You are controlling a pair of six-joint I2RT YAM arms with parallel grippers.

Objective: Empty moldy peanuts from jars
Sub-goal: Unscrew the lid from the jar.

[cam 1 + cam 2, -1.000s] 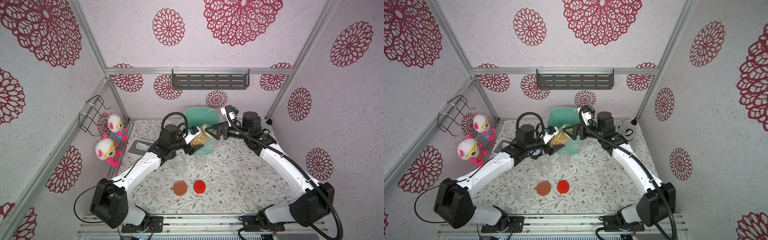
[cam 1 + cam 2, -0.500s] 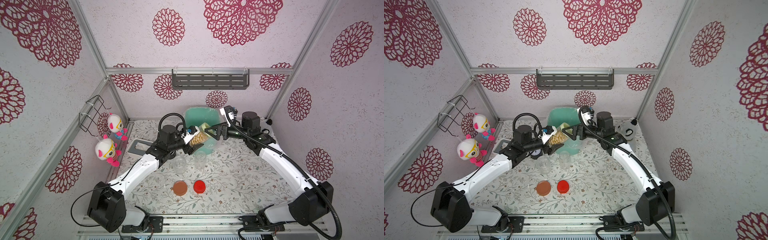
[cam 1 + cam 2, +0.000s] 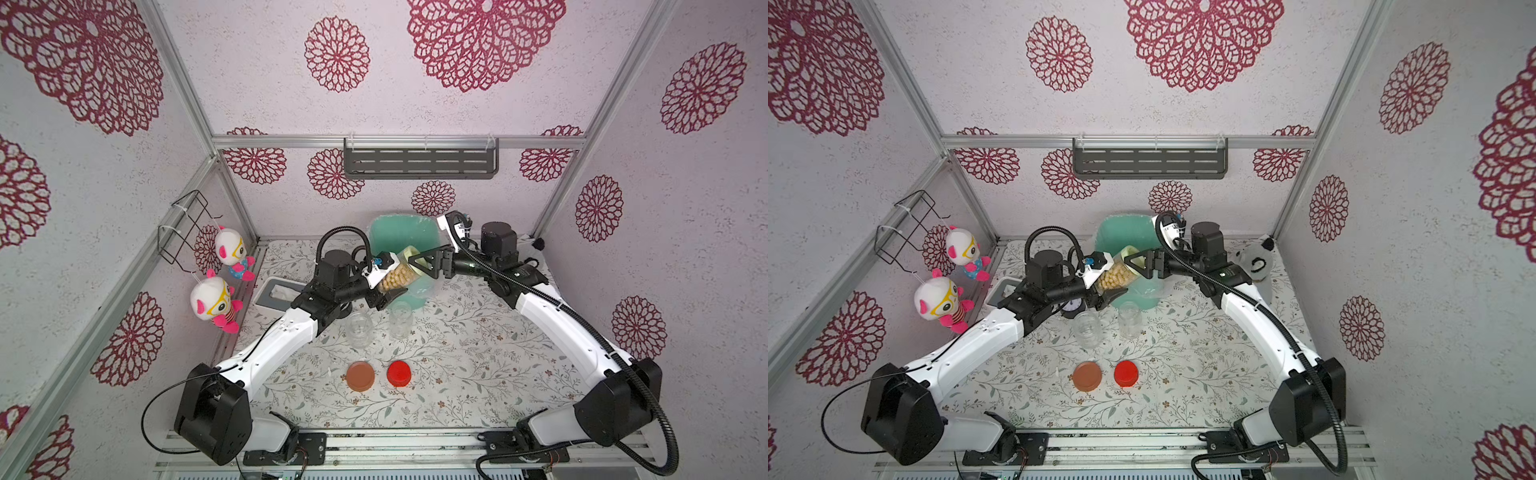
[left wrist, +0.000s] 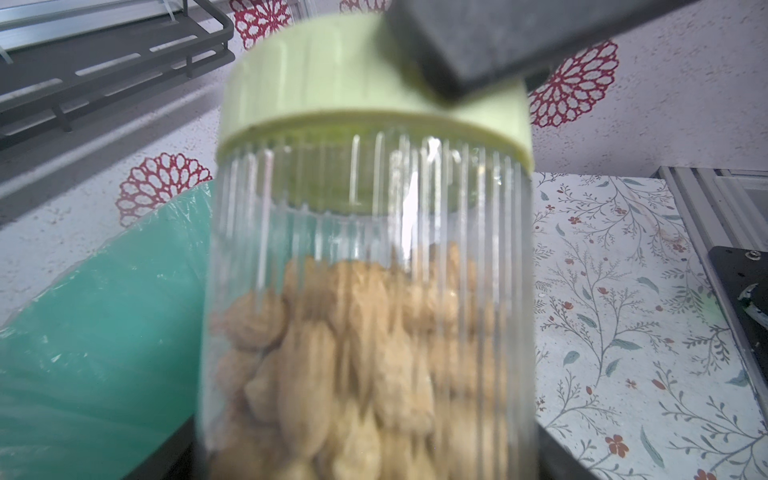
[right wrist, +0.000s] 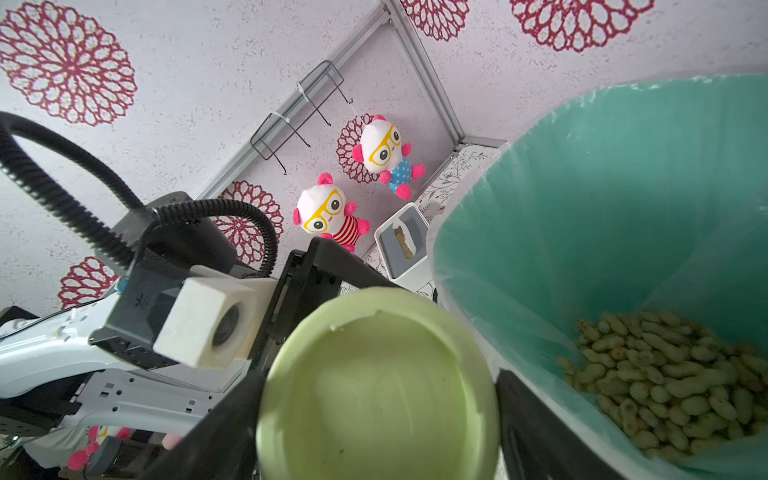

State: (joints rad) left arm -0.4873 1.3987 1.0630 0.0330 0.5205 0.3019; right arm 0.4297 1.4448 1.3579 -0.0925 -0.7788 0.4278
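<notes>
Above the far half of the desk (image 3: 457, 365), three jars are showing in all. One peanut jar (image 4: 365, 249) is hanging in the air between the two arms. Two empty jars (image 3: 359, 330) (image 3: 400, 319) are standing upright, side by side and uncapped, a little closer to the arm bases. Three lids are showing as well. A pale green lid (image 5: 376, 386) is sitting on the peanut jar, while a brown-orange lid (image 3: 360, 375) and a red lid (image 3: 399, 373) are lying flat next to each other, closer again to the bases. One teal bin (image 5: 623, 187), lined with clear plastic, is standing at the back, and a heap of nuts (image 5: 665, 386) is lying in its bottom.

The peanut jar is showing clear, ribbed walls, and tan peanuts (image 4: 353, 353) are filling it to a bit over half its length. It is leaning, with the capped end raised toward the bin and the right arm.

The left tool (image 3: 388, 287) is gripping the jar's body, closed partway around it. The right tool (image 3: 419, 267) is meeting the jar end-on, and its dark fingers (image 5: 216, 424) are sitting against opposite sides of the pale green lid, closed onto its rim. That lid is hanging just beside the bin's rim.
</notes>
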